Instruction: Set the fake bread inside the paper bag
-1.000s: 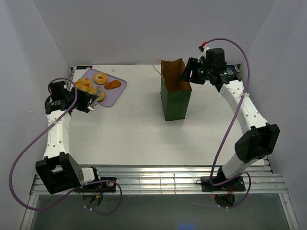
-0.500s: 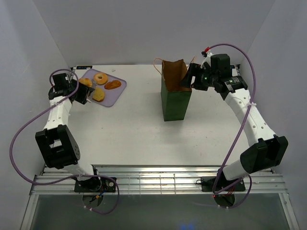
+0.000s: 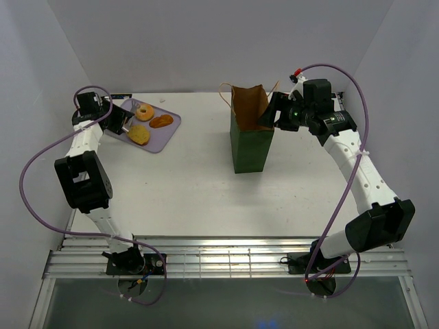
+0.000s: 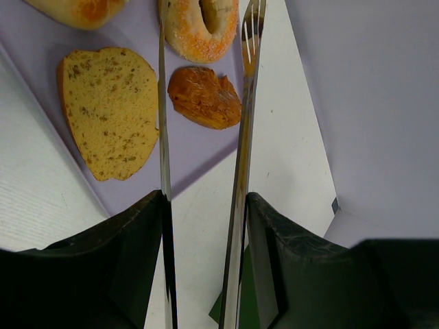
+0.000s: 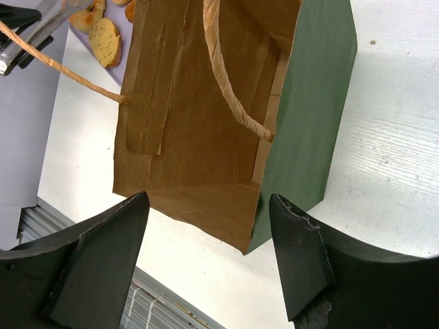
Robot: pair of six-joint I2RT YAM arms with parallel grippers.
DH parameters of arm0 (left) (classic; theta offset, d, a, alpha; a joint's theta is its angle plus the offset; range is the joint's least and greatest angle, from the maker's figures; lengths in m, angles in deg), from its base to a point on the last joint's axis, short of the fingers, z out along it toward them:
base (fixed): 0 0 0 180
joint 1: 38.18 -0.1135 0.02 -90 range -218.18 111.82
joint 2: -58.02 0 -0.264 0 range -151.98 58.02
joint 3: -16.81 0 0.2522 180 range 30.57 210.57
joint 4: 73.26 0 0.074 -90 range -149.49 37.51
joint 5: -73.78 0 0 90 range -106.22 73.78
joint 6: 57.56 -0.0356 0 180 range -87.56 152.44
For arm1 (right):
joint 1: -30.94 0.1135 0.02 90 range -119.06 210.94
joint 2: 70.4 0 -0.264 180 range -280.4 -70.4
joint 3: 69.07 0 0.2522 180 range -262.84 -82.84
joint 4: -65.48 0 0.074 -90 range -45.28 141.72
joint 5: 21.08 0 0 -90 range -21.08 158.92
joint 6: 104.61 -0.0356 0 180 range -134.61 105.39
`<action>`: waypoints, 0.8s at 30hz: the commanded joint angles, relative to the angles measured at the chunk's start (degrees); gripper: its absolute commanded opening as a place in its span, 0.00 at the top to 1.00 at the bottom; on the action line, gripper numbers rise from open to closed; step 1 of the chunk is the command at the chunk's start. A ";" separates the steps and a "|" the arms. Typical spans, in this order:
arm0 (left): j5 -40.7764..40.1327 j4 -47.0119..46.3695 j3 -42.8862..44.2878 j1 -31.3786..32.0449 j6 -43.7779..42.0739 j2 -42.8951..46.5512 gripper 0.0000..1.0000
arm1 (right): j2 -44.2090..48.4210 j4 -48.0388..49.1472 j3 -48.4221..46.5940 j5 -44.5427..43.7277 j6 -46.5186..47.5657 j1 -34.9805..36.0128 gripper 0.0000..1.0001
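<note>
Fake bread (image 3: 144, 112): ring doughnut (image 4: 206, 27), yellowish slice (image 4: 110, 113), brown oval (image 4: 204, 97) on lilac tray (image 4: 192, 144), white bench's (image 3: 192, 192) 10 o'clock; bun (image 4: 79, 8) cropped.
Left claw (image 4: 207, 17): blades parted, empty.
Right claw (image 5: 206, 202): spread wide, empty, at dark-green paper bag's (image 5: 309, 103) mouth.

White arms (image 3: 354, 159), black joints; purple cables (image 3: 21, 184); left gripper's (image 4: 206, 20) steel tongs

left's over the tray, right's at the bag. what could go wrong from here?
1. Left wrist view: the doughnut and dark oval both lie between the blades of the open left gripper. Closing may catch both or shove one off the lilac tray.
2. The paper bag stands tall and ungripped, with the right gripper open at its rim. A nudge could tip it.
3. A string handle arcs across the bag's mouth and could snag bread.
</note>
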 commanded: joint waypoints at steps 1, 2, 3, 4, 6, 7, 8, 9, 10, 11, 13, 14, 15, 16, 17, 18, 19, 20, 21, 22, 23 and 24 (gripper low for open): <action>0.18 0.60 3.07 -0.73 -0.49 0.24 0.40 | 2.01 -0.21 0.06 -0.78 0.11 0.08 0.23; 0.18 0.95 3.33 -0.82 -0.32 -0.11 0.40 | 2.01 -0.21 -0.03 -0.96 0.20 -0.01 0.23; 0.27 1.39 3.50 -0.74 -0.23 -0.20 0.40 | 2.01 -0.39 -0.12 -1.22 0.20 0.08 0.23; 0.27 1.74 3.59 -0.74 -0.14 -0.29 0.40 | 1.92 -0.30 -0.38 -1.31 0.29 -0.01 0.23; 1.15 1.22 3.24 -0.82 0.12 -0.64 0.40 | 1.66 -0.30 -0.73 -1.31 0.11 -0.01 0.23; 1.50 0.87 3.50 -0.82 0.04 -0.99 0.39 | 1.49 -0.30 -0.74 -1.22 0.03 -0.01 0.23; 1.85 0.86 3.77 -0.74 -0.14 -1.34 0.40 | 1.40 -0.30 -0.74 -1.22 -0.06 -0.01 0.23; 2.38 0.95 4.21 -0.74 -0.14 -2.04 0.40 | 1.40 -0.30 -0.74 -1.31 -0.24 -0.01 0.23; 2.64 0.95 4.47 -0.74 -0.14 -2.40 0.40 | 1.40 -0.30 -0.74 -1.40 -0.15 0.08 0.23; 2.82 0.86 4.56 -0.74 -0.14 -2.66 0.40 | 1.40 -0.30 -0.74 -1.66 -0.15 0.08 0.23; 3.00 0.78 5.26 -0.82 -0.14 -3.45 0.40 | 1.57 -0.30 -0.47 -1.83 -0.15 -0.01 0.23; 3.17 0.78 5.53 -0.82 -0.23 -3.89 0.40 | 1.66 -0.30 -0.38 -2.10 -0.41 -0.01 0.23; 3.61 1.04 5.79 -0.74 -0.31 -4.33 0.39 | 1.92 -0.30 -0.12 -2.10 -0.41 -0.01 0.23; 3.79 1.30 6.66 -0.74 -0.32 -5.21 0.40 | 1.92 -0.30 -0.03 -2.19 -0.50 0.08 0.23; 3.88 1.48 6.76 -0.74 -0.32 -5.48 0.39 | 1.92 -0.30 0.05 -2.27 -0.59 -0.01 0.23; 4.05 1.65 6.93 -0.74 -0.32 -5.74 0.40 | 2.10 -0.30 0.23 -2.45 -0.76 -0.01 0.23; 4.05 1.83 7.20 -0.74 -0.23 -6.09 0.40 | 2.10 -0.30 0.23 -2.63 -0.77 -0.01 0.23; 4.05 1.92 7.20 -0.74 -0.23 -6.18 0.40 | 2.10 -0.30 0.32 -2.63 -0.85 -0.01 0.23; 4.14 1.83 7.20 -0.82 -0.23 -6.27 0.39 | 2.27 -0.21 0.32 -2.89 -0.94 0.08 0.23; 4.40 1.92 7.20 -0.82 -0.23 -6.53 0.40 | 2.28 -0.13 0.58 -2.80 -1.12 -0.01 0.23; 4.49 1.92 7.29 -0.74 -0.14 -6.62 0.39 | 2.36 -0.04 0.67 -2.80 -1.21 -0.01 0.23; 4.49 1.92 7.29 -0.74 -0.23 -6.71 0.39 | 2.45 0.22 0.93 -2.72 -1.47 -0.01 0.23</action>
